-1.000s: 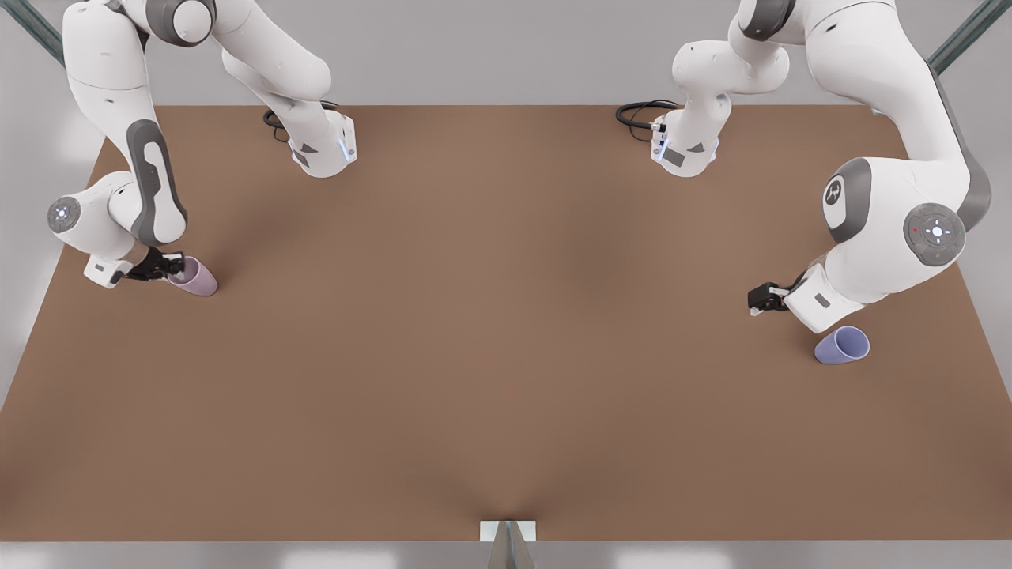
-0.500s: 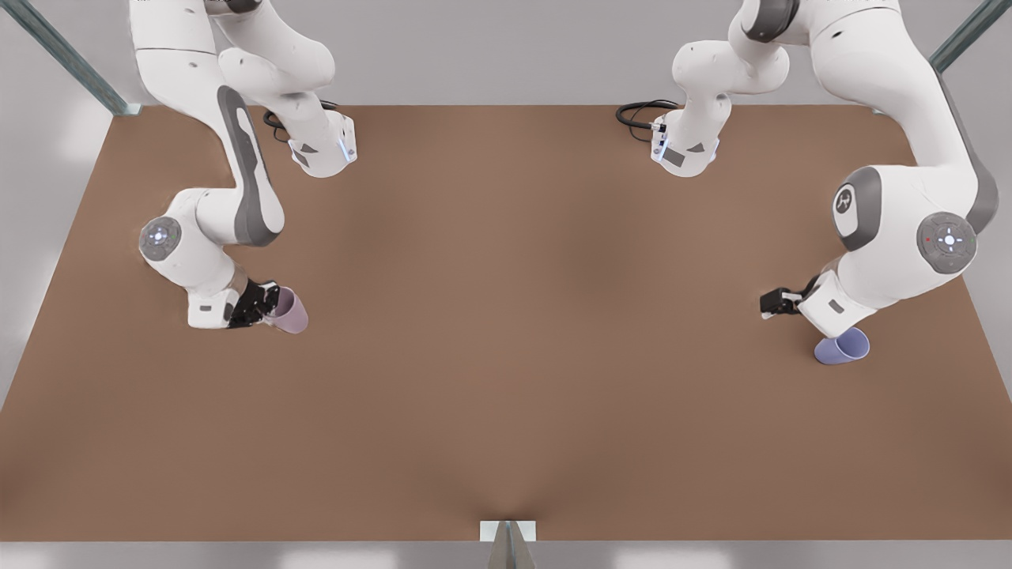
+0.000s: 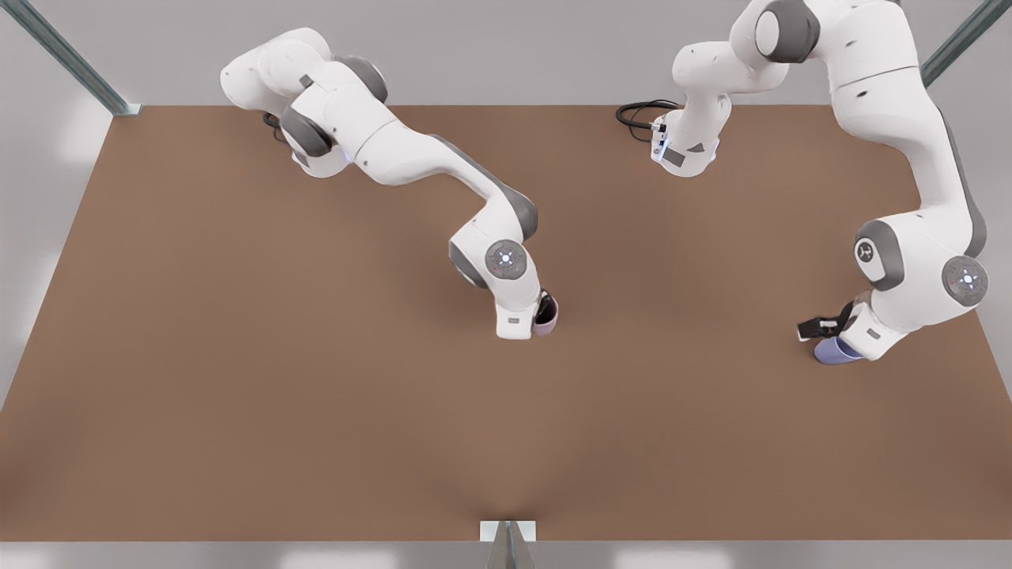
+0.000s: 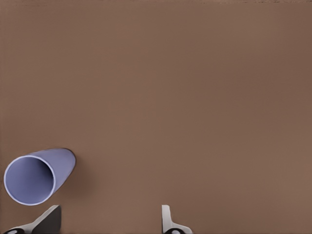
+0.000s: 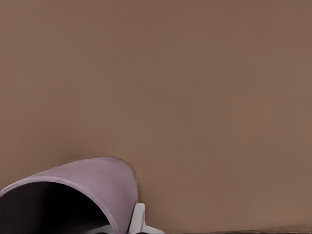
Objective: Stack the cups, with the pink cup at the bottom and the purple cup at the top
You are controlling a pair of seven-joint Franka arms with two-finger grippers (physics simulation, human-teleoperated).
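The right gripper point(image 3: 541, 314) is near the middle of the table point(image 3: 237, 379). It is closed on the rim of the pink cup point(image 3: 547, 318), whose mouth faces up toward the wrist.

The left gripper point(image 3: 822, 328) hangs just above the purple cup point(image 3: 832, 352), fingers point(image 4: 168, 222) wide apart, holding nothing. That cup stands mouth up.

No writing can be read.

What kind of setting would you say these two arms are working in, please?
Probably a simulated bench for testing robots, not a lived-in room: a bare matte brown tabletop, grey metal frame struts at its far corners, and black cables by an arm's base. A small bluish-purple tapered cup stands on the table.
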